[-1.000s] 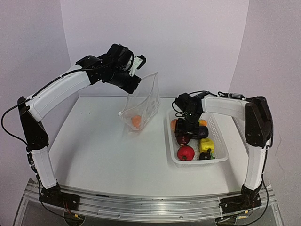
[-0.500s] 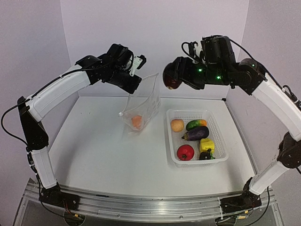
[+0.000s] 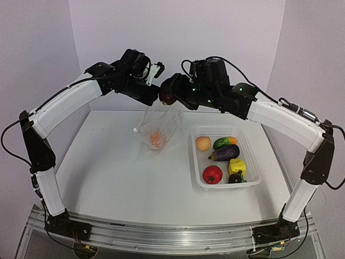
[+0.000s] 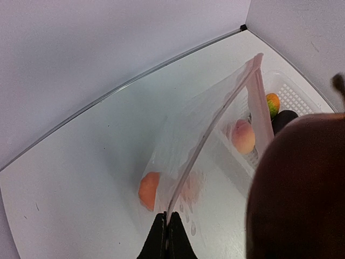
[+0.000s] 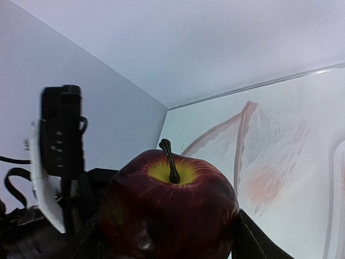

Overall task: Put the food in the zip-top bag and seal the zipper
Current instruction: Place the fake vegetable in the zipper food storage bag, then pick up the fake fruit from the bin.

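Note:
The clear zip-top bag (image 3: 163,125) hangs upright over the table with its mouth up. My left gripper (image 3: 152,99) is shut on the bag's top corner, pinching the zipper (image 4: 209,136) between its fingertips (image 4: 166,231). One orange piece of food (image 3: 157,139) lies at the bottom of the bag. My right gripper (image 3: 170,95) is shut on a dark red apple (image 5: 170,208) with a yellow top and a stem, held just above the bag's mouth, close to the left gripper. The apple (image 4: 299,189) fills the lower right of the left wrist view.
A white mesh basket (image 3: 227,187) stands right of the bag. It holds a peach (image 3: 203,143), a green mango (image 3: 224,142), a purple eggplant (image 3: 225,153), a red pomegranate (image 3: 212,174), a yellow pepper (image 3: 237,166) and a dark mangosteen (image 3: 235,178). Walls close in behind.
My right arm lifted the dark red apple out of the basket, then swung left to above the bag's mouth. The left arm and the bag have stayed put.

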